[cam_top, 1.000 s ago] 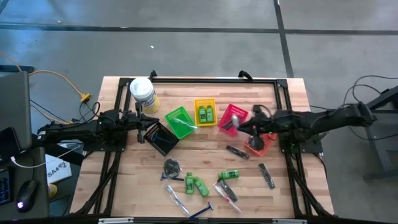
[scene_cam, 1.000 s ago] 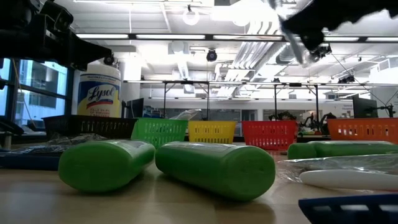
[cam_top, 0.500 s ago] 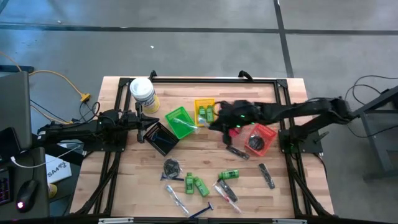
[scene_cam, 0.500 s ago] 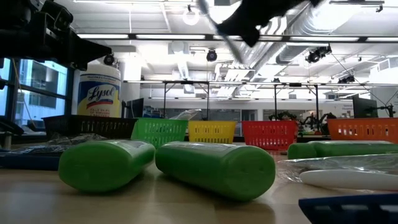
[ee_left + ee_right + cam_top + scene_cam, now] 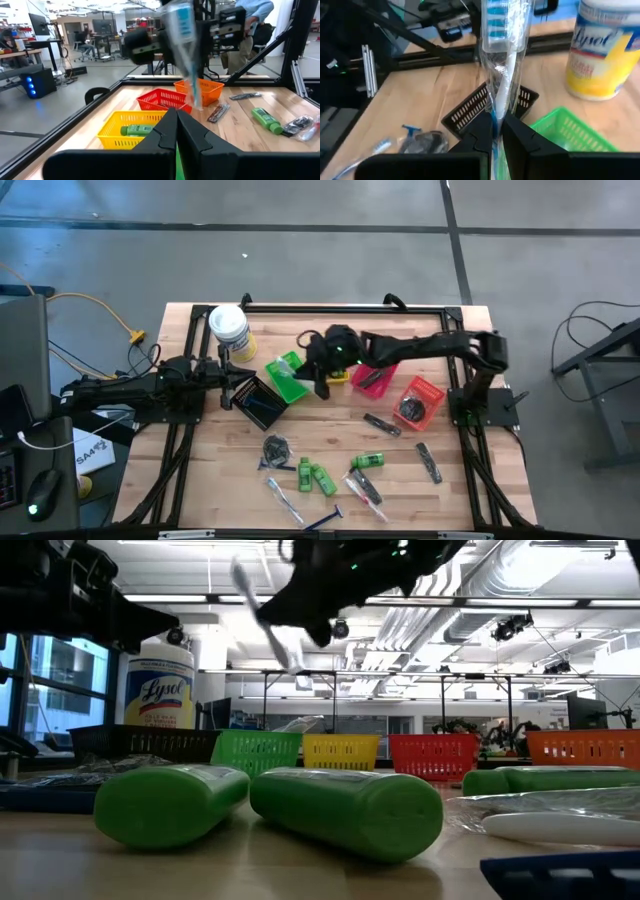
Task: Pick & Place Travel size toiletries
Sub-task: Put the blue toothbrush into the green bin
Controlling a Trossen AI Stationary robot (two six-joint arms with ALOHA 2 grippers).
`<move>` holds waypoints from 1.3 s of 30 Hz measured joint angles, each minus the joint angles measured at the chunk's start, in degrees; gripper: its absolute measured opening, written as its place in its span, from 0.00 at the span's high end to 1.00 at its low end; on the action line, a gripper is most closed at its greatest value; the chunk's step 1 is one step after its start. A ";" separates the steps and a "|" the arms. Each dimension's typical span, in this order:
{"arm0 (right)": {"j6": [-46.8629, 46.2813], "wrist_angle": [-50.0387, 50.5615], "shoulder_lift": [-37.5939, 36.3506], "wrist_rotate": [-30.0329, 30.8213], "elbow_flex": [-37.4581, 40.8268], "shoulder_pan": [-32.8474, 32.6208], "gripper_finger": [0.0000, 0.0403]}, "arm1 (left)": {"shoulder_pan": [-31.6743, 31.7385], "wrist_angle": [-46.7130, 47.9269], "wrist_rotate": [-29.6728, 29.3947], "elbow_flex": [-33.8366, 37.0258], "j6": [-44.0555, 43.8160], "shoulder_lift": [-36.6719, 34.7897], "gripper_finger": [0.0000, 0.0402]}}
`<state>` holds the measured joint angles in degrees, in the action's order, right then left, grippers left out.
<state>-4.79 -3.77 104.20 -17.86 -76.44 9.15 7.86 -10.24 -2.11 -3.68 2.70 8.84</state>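
The right wrist view alone makes plain what the right gripper [image 5: 496, 131] pinches between its dark fingers: a slim clear tube [image 5: 501, 55] with a white-handled, blue-bristled brush sealed inside, held upright above the black slatted basket [image 5: 481, 106], the green basket [image 5: 565, 131] and the white tub [image 5: 603, 50] with its yellow label. From above, the same gripper [image 5: 322, 376] hangs over the green basket [image 5: 283, 377] at the end of its outstretched arm, the tube too small to make out there, while green mini bottles [image 5: 322, 477], a dark coiled bundle [image 5: 277, 448] and a blue-handled razor [image 5: 325, 520] lie loose on the wooden table [image 5: 200, 480]. The left gripper [image 5: 176, 131] is closed on nothing near the black basket [image 5: 260, 400], its view showing the glossy tube [image 5: 184, 45] in the air over the yellow [image 5: 116, 131], red [image 5: 161, 100] and orange [image 5: 205, 90] mesh baskets.
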 joint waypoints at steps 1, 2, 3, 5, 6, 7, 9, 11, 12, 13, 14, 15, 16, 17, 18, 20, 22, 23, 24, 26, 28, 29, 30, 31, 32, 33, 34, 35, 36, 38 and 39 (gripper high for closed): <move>-0.92 2.23 1.17 -1.03 -1.60 0.60 0.95 | 0.00 0.15 0.00 0.00 0.00 0.02 1.00; -1.29 4.98 2.35 -1.49 -3.28 1.03 0.95 | 0.00 0.11 0.00 0.00 0.00 0.02 1.00; -1.42 7.65 3.69 -1.17 -5.20 1.38 0.95 | 0.01 0.07 0.00 0.00 0.00 0.01 1.00; -1.43 12.30 6.40 1.82 -9.18 1.46 0.95 | 0.01 -0.04 0.00 0.00 0.00 0.00 1.00; -1.43 14.39 7.67 3.02 -11.01 1.26 0.95 | 0.02 -0.14 0.00 0.00 0.05 0.02 1.00; -1.48 16.18 9.05 4.01 -12.90 1.06 0.95 | 0.00 -0.22 0.00 0.00 0.25 0.00 1.00; -2.85 20.54 11.61 4.23 -16.64 0.92 0.95 | 0.01 -0.24 0.00 0.00 0.26 0.00 1.00; -4.54 25.88 14.13 3.98 -20.29 0.92 0.95 | 0.01 -0.20 0.00 0.00 0.26 0.01 1.00; -4.91 28.68 15.11 4.28 -21.93 0.98 0.95 | 0.00 -0.20 0.00 0.00 0.26 0.01 1.00; -5.01 31.13 15.99 4.59 -23.47 1.00 0.95 | 0.00 -0.20 0.00 0.00 0.12 0.00 1.00; -5.08 32.81 16.64 4.79 -25.00 1.03 0.95 | 0.01 -0.20 0.00 0.00 0.03 0.01 1.00; -5.10 33.76 17.14 4.98 -26.24 0.99 0.95 | 0.02 -0.19 0.00 0.00 0.02 0.00 1.00; -5.05 33.90 17.42 4.99 -27.09 0.84 0.95 | 0.00 -0.17 0.00 0.00 0.02 0.02 1.00; -4.68 33.61 17.67 4.92 -27.80 0.63 0.95 | 0.00 -0.17 0.00 0.00 0.02 0.02 1.00; -4.10 32.94 17.90 4.61 -28.36 0.36 0.95 | 0.01 -0.17 0.00 0.00 0.02 0.00 1.00; -3.33 31.76 18.06 4.15 -28.68 0.11 0.95 | 0.01 -0.17 0.00 0.00 0.02 0.00 1.00; -4.13 30.98 18.07 3.73 -28.68 0.06 0.95 | 0.02 -0.18 0.00 0.00 0.02 0.00 1.00; -4.86 31.18 18.07 3.73 -28.68 0.18 0.95 | 0.00 -0.17 0.00 0.00 0.02 0.00 1.00; -5.78 31.72 18.06 3.53 -28.68 0.43 0.95 | 0.00 -0.17 0.00 0.00 0.02 0.00 1.00; -8.17 33.24 17.94 1.57 -28.68 1.12 0.95 | 0.00 -0.16 0.00 0.00 0.01 0.00 1.00; -10.19 33.76 17.94 -0.99 -28.68 1.77 0.95 | 0.00 -0.15 0.00 0.00 0.00 0.01 1.00; -10.36 33.67 17.95 -1.51 -28.68 2.02 0.95 | 0.00 -0.17 0.00 0.00 0.00 0.00 1.00; -10.39 33.47 18.03 -1.60 -28.68 2.16 0.95 | 0.01 -0.22 0.00 0.00 0.00 0.00 1.00; -10.39 33.10 18.40 -1.47 -28.68 2.16 0.95 | 0.00 -0.26 0.00 0.00 0.00 0.00 1.00; -10.27 32.21 18.88 -1.23 -28.68 2.14 0.95 | 0.00 -0.26 0.00 0.00 0.00 0.00 1.00; -9.84 30.92 19.45 -0.62 -28.68 2.14 0.95 | 0.00 -0.26 0.00 0.00 0.00 0.01 1.00; -9.43 29.65 20.14 0.27 -28.68 2.10 0.95 | 0.00 -0.26 0.00 0.00 0.00 0.02 1.00; -9.27 28.47 20.60 0.97 -28.68 2.10 0.95 | 0.00 -0.26 0.00 0.00 -0.01 0.00 1.00; -9.23 27.32 21.01 1.08 -28.64 2.10 0.95 | 0.02 -0.26 0.00 0.00 -0.02 0.00 1.00; -9.14 24.01 21.71 1.50 -28.67 2.10 0.95 | 0.00 -0.24 0.00 0.00 -0.02 0.00 1.00; -9.07 23.62 21.79 1.62 -28.68 2.11 0.95 | 0.01 -0.24 0.00 0.00 -0.02 0.01 1.00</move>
<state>-13.86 19.85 126.00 -16.24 -105.12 11.26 7.87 -10.48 -2.11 -3.68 2.68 8.85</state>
